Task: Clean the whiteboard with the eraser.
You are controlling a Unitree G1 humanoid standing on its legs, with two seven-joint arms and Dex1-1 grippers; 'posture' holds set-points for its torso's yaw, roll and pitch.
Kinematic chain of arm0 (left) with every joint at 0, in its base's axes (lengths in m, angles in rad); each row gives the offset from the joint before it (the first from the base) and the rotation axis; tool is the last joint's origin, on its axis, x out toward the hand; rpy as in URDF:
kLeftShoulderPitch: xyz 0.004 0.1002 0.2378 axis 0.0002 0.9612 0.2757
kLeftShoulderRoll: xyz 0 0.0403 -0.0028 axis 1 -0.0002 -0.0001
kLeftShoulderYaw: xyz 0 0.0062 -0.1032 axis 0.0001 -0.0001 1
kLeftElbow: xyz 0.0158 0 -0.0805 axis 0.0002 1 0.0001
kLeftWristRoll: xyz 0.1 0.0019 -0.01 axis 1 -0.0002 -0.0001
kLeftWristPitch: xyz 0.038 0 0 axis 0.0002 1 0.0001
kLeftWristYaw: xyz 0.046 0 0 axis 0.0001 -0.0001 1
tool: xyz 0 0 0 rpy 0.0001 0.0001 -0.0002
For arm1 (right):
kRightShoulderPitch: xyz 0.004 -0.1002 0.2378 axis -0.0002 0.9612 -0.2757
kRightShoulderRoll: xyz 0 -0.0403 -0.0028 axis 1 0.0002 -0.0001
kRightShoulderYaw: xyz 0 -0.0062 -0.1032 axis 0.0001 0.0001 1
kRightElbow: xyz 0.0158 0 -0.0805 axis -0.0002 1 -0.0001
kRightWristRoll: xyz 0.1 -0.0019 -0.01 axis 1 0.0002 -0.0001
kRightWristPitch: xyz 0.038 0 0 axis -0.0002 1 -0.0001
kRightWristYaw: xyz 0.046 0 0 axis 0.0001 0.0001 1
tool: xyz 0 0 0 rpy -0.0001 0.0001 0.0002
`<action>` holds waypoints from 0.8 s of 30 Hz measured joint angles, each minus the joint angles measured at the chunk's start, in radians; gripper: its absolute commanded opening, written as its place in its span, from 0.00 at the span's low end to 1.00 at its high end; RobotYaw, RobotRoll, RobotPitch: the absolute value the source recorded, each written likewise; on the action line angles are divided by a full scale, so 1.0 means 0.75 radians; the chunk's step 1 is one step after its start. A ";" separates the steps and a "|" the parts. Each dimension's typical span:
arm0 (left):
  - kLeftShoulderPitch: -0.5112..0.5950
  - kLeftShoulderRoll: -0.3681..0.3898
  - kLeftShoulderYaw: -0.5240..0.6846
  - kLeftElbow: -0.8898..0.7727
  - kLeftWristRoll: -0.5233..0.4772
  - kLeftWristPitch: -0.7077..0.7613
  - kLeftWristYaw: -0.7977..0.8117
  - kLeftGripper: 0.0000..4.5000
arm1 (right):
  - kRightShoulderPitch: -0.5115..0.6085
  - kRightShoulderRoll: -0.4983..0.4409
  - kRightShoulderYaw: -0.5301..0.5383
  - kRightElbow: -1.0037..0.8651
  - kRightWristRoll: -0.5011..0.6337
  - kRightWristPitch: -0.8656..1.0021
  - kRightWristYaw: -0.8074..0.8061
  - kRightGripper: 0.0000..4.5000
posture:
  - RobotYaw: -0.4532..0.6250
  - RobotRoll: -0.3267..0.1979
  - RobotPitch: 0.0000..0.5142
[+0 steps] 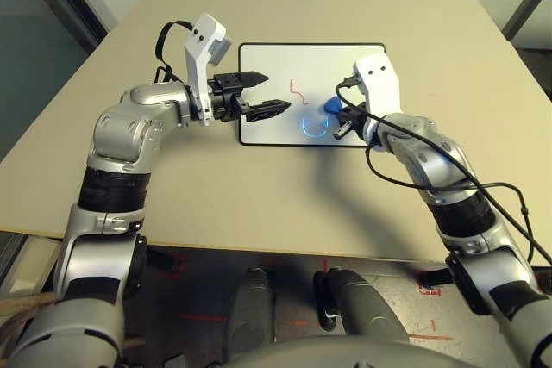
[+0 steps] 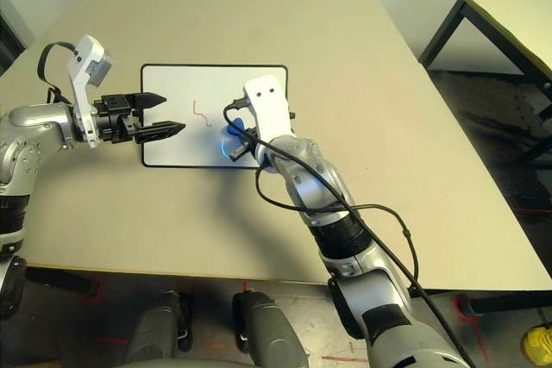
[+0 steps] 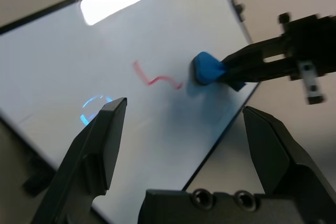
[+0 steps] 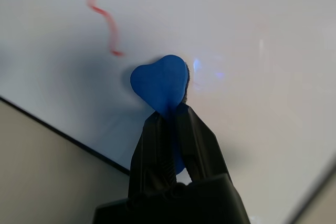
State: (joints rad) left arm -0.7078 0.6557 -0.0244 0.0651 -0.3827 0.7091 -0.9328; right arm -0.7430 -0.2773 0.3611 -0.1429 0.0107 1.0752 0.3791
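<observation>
Right wrist view: right gripper [image 4: 169,109] clamped tight on the eraser [image 4: 160,81], pressed to the whiteboard [image 1: 267,66] mid-worktop beside a red squiggle [image 4: 105,19]. Squashes under the jaws, so likely soft, light; pinched at its rear. Left gripper [image 1: 266,94] gaping, empty, over the board's left end.

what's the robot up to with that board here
It is wiping a whiteboard that lies flat on a table. The right gripper is shut on a blue eraser, which rests on the board just beside a red squiggle that has not been wiped off. The left gripper hangs open over the board's other end, holding nothing.
</observation>
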 measured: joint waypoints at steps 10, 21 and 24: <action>0.031 0.009 0.001 0.025 0.009 -0.027 -0.001 1.00 | -0.155 0.088 0.064 0.204 -0.024 -0.101 0.034 0.04 | 0.41 0.62 0.21; 0.070 -0.010 0.001 -0.034 -0.001 -0.008 0.026 1.00 | -0.244 0.114 0.060 0.349 -0.041 -0.217 0.043 0.04 | 0.41 0.62 0.22; 0.071 -0.011 0.001 -0.037 -0.002 0.000 0.029 1.00 | -0.173 0.118 0.071 0.287 -0.042 -0.202 0.050 0.04 | 0.41 0.62 0.22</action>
State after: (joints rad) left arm -0.6548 0.6474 -0.0236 0.0376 -0.3844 0.7091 -0.9109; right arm -0.8727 -0.1889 0.4148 0.0721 -0.0206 0.9236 0.4166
